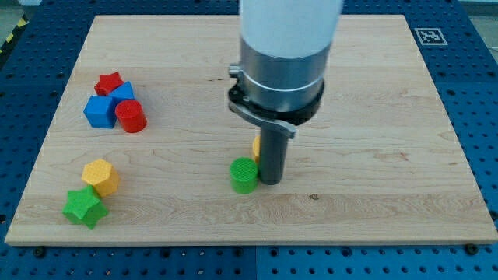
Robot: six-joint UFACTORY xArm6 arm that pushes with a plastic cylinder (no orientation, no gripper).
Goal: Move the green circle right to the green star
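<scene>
The green circle (243, 175) is a short green cylinder near the board's bottom middle. My tip (270, 182) rests on the board just to the right of it, touching or nearly touching its side. The green star (83, 207) lies at the bottom left, far to the left of the circle, with a yellow hexagon block (101, 176) touching it from above right. A small piece of a yellow or orange block (256, 146) shows behind my rod; the rest of it is hidden.
A cluster at the upper left holds a red star (110, 82), a blue block (122, 92), a blue cube (99, 111) and a red cylinder (131, 116). The wooden board (373, 117) ends at a blue pegboard table all around.
</scene>
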